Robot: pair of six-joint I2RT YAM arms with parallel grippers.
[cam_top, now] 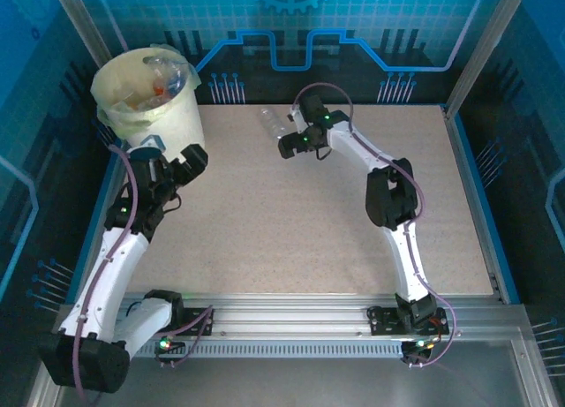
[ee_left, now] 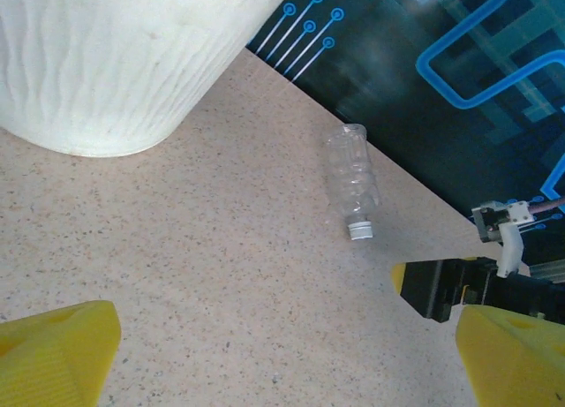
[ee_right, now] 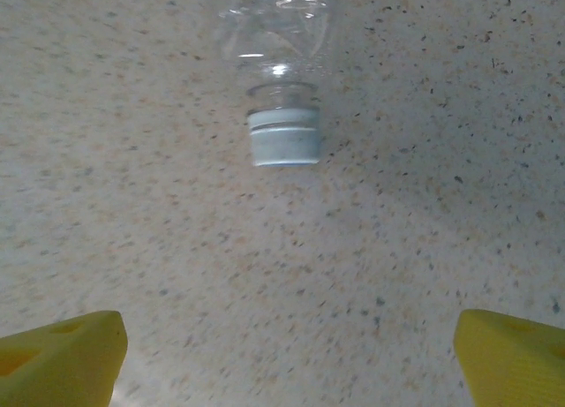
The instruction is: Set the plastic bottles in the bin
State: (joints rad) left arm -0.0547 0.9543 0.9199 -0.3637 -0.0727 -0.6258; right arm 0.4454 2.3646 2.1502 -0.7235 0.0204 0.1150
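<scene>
Right pincer (ee_right: 287, 363): fingers spread wide, nothing between them, low over the desk (cam_top: 291, 239) near the middle of its far edge. Just ahead of the tips lies one clear bottle (ee_right: 278, 63) on its side, with its white cap (ee_right: 283, 138) pointing back at me and its body running toward the far edge. There is no contact; bare desk shows between the tips and the cap.

Left pincer (ee_left: 282, 363): likewise wide apart and empty, beside the bin (cam_top: 172, 129), which stands at the desk's far left corner. Other bottles (cam_top: 163, 79) lie inside its liner.

Step in hand, my reading: I am on the approach for a pick, on what looks to be the only bottle on the desk. The grasp is not yet begun.

Next move calls for:
- Advance along the bottle's axis until the fingers straddle the neck or shoulder.
- Close evenly. The bottle looks light and round, so I judge a one-sided nudge would roll it toward the far edge.
- Lift high enough to clear the bin's tall rim, then carry left along the far edge.
- Mind the left arm standing close to the bin.
</scene>
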